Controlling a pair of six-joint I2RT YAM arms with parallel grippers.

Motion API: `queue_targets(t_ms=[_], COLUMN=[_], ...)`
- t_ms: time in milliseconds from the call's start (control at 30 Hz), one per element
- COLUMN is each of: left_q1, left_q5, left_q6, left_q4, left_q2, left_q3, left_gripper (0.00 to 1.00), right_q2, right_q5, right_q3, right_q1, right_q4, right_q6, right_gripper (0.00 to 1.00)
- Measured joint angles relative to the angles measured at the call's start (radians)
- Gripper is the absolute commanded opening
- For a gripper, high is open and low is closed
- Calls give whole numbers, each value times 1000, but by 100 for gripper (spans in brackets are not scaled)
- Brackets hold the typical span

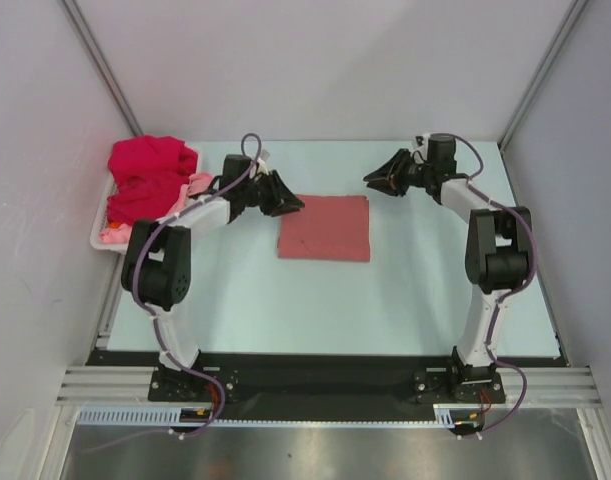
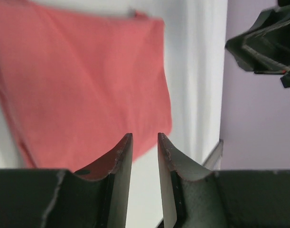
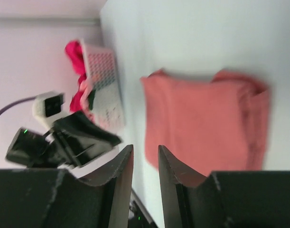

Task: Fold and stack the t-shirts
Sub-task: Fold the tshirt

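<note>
Top external: crimson t-shirt (image 1: 145, 172) buries most of pink t-shirt (image 1: 198, 183) in basket (image 1: 192, 151); left fingers (image 2: 121, 159), right fingers (image 3: 121, 168) narrowly apart, empty.

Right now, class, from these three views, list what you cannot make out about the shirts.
Top view: the light pink shirt is mostly buried under the crimson shirt in the basket.
Left wrist: the salmon shirt is blurred, cut off at the left edge.
Right wrist: blur hides its fold layers.
</note>
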Motion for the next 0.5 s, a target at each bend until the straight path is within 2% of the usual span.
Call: queue_targets(t_ms=[133, 300, 400, 500], left_q1=[-43, -53, -41, -28], left_q5=[43, 63, 88, 76], left_q6=[-13, 24, 48, 100], left_q4=[90, 61, 50, 23], left_q2=[-48, 79, 132, 104], left_q3=[-165, -172, -166, -174], left_gripper=[32, 27, 28, 31], right_q2=[-97, -41, 16, 29], right_q5=[-35, -80, -102, -152], right_q3=[-112, -260, -374, -454], right_q1=[100, 222, 218, 157], right_q4=[75, 186, 236, 237], right_q6=[1, 22, 42, 35], right_gripper=[34, 31, 30, 30])
